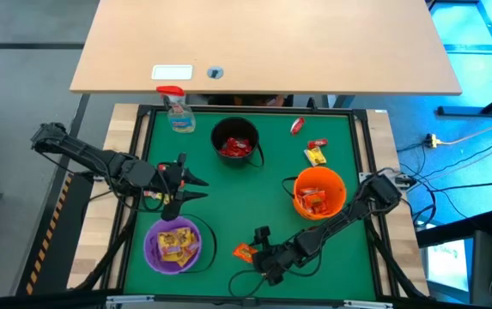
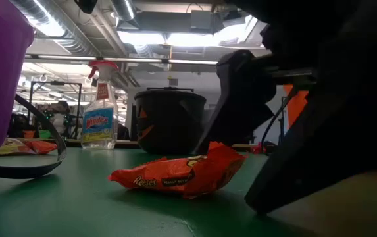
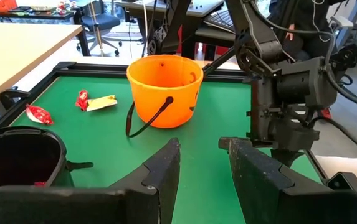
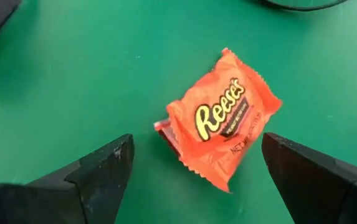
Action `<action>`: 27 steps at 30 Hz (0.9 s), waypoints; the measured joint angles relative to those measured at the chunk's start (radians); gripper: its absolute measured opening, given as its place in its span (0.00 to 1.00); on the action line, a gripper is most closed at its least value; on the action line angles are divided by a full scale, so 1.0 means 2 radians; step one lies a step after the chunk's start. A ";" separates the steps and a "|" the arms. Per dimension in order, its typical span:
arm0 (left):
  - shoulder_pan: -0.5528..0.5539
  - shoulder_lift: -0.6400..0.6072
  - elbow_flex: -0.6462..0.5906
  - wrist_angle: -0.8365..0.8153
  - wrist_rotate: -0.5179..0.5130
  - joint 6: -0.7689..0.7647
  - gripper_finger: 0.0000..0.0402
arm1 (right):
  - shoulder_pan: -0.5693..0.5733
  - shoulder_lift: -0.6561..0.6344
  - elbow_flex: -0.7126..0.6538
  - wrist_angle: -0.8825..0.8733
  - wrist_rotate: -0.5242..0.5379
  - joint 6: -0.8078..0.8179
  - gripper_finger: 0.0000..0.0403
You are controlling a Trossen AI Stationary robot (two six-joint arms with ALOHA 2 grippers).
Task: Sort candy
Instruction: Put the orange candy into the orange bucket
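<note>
Three buckets hold candy [image 1: 244, 251] — right gripper [image 1: 258, 255] wide open, left gripper [image 1: 196, 189] part-open, both empty.

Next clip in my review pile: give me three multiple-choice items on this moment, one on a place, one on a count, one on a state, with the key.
1. Where does the orange candy packet lie?
A. inside the black bucket
B. on the green mat in front of the right end effector
C. on the wooden table

2. How many buckets stand on the mat?
A. two
B. three
C. four

3. How do the right end effector's fingers stand?
A. shut on the packet
B. shut on nothing
C. open, with the packet lying between them on the mat

Key: 1 B, the high view shows it on the mat by the right end effector. 2 B, black bucket, orange bucket and purple bucket. 3 C, the right wrist view shows both fingers wide apart and clear of the packet.
</note>
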 joint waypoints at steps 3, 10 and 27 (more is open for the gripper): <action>0.000 0.000 0.000 -0.004 0.000 0.000 0.32 | 0.000 0.006 0.001 0.008 0.006 0.001 0.85; 0.000 0.000 0.000 -0.005 0.000 0.000 0.32 | 0.000 0.008 0.000 0.020 0.008 0.000 0.68; 0.000 0.000 0.000 -0.006 0.000 -0.010 0.32 | -0.001 0.009 -0.001 0.029 0.017 0.005 0.25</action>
